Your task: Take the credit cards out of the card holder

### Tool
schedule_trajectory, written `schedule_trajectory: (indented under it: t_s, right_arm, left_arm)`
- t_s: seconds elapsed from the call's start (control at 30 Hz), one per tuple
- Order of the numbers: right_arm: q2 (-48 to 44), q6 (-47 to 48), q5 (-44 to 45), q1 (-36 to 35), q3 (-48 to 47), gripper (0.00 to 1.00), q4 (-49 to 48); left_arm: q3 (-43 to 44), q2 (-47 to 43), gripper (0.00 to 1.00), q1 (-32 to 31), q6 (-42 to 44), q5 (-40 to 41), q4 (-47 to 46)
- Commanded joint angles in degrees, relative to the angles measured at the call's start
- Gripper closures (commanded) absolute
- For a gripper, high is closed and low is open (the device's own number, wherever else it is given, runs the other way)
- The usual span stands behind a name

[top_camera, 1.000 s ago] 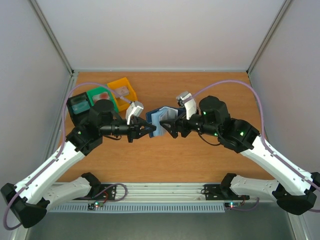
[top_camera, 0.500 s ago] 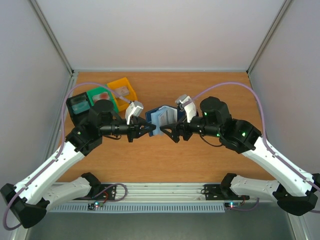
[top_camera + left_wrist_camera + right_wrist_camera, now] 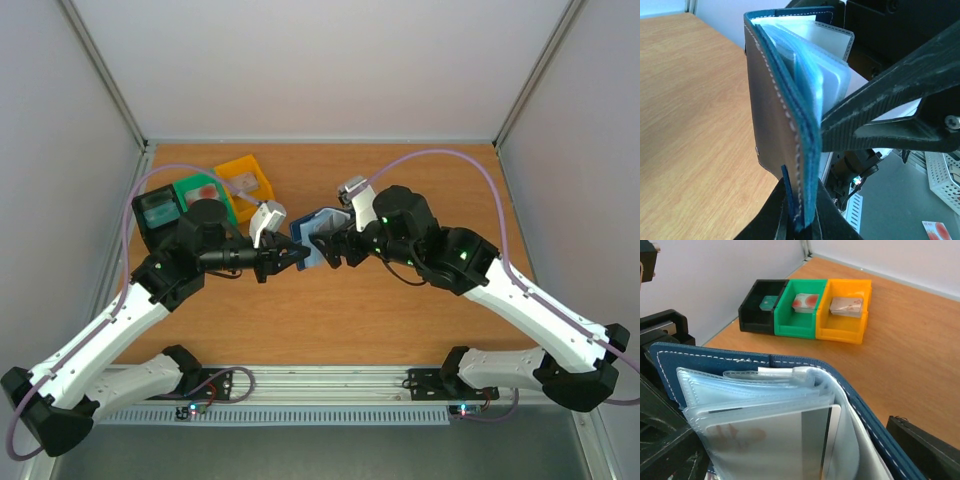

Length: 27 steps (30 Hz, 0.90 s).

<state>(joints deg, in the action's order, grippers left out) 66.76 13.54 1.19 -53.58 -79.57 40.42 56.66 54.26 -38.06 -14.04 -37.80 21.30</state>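
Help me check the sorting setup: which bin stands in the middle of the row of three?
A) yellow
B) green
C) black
B: in the right wrist view the green bin stands between the black bin and the yellow bin.

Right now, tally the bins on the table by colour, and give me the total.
Black bin: 1
Green bin: 1
Yellow bin: 1
Total: 3
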Motion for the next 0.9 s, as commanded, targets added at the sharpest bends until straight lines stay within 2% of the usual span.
schedule_trajectory:
  t_s: [0.0,0.07,0.17,0.37,0.57,0.67,0.7,0.77,0.8,0.87]
  right_arm:
    - [-1.40,-1.12,6.71,-0.39,-0.70,0.12,2.80]
    - [-3.44,-1.15,8.09,-0.26,0.91,0.27,2.56]
    - [-5.40,-0.93,8.09,0.20,1.86,0.39,4.10]
    - [-6.31,1.16,4.57,0.83,2.99,0.49,6.37]
    - [-8.09,4.26,-6.38,2.00,4.58,0.55,6.24]
    - [-10.57,5.62,-11.72,2.88,6.80,0.60,4.76]
    - [-11.31,5.88,-13.33,3.10,7.21,0.69,4.27]
    - [-12.33,6.21,-16.03,3.22,7.57,0.95,3.81]
    - [-12.74,6.35,-16.69,3.22,7.63,0.98,3.83]
    - [-13.29,6.50,-16.63,3.27,7.76,0.99,4.35]
  left_arm:
    - [2.07,-0.95,1.00,0.02,1.37,0.32,-1.28]
    - [1.90,-1.29,1.00,0.08,1.39,0.21,-1.25]
    - [1.78,-1.50,1.00,0.11,1.39,0.10,-1.75]
    - [1.49,-1.99,1.00,0.11,1.13,-1.79,-3.28]
    - [0.65,-3.13,1.00,0.34,0.97,-4.30,-4.88]
    - [-0.49,-3.70,1.00,0.98,0.01,-9.06,-7.61]
    - [-0.77,-3.83,1.00,1.24,-0.62,-9.96,-8.17]
    - [-1.07,-3.85,1.00,1.67,-1.71,-10.41,-8.63]
    - [-1.13,-3.67,1.00,2.11,-2.22,-10.07,-8.62]
    - [-1.28,-3.55,1.00,3.35,-4.33,-8.64,-8.80]
